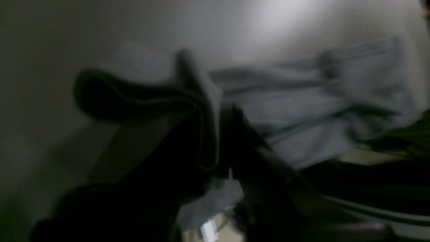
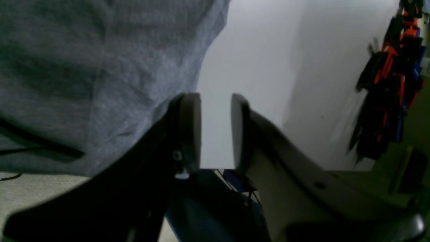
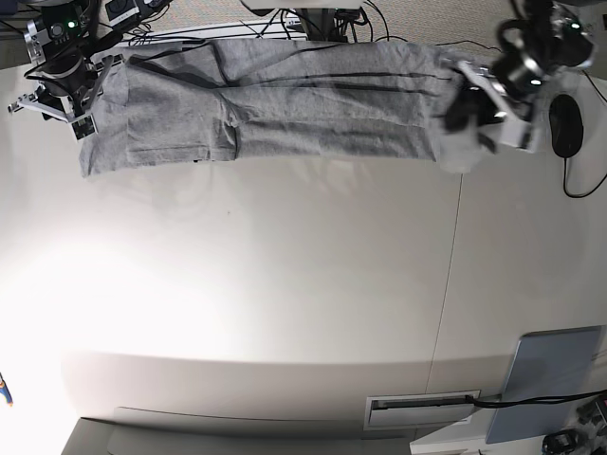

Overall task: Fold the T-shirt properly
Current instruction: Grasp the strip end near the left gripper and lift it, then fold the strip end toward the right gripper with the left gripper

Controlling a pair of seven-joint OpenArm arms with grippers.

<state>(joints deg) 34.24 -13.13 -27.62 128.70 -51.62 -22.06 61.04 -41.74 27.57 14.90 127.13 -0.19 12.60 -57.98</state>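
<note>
The heather-grey T-shirt [image 3: 285, 114] lies stretched in a long band along the far edge of the white table [image 3: 285, 284]; no lettering shows. My left gripper [image 3: 467, 109] is at the shirt's right end. In the blurred, dark left wrist view it [image 1: 220, 141] looks shut on a bunched fold of the shirt [image 1: 302, 101]. My right gripper [image 3: 81, 116] is at the shirt's left end. In the right wrist view it [image 2: 215, 134] is open with nothing between its pads, and the shirt [image 2: 84, 67] lies just to the left.
A black mouse [image 3: 566, 118] lies at the far right. A grey flat pad [image 3: 555, 379] sits at the near right corner. Cables run along the table's back edge [image 3: 313, 19]. Orange-and-black tools [image 2: 389, 84] hang beside the table.
</note>
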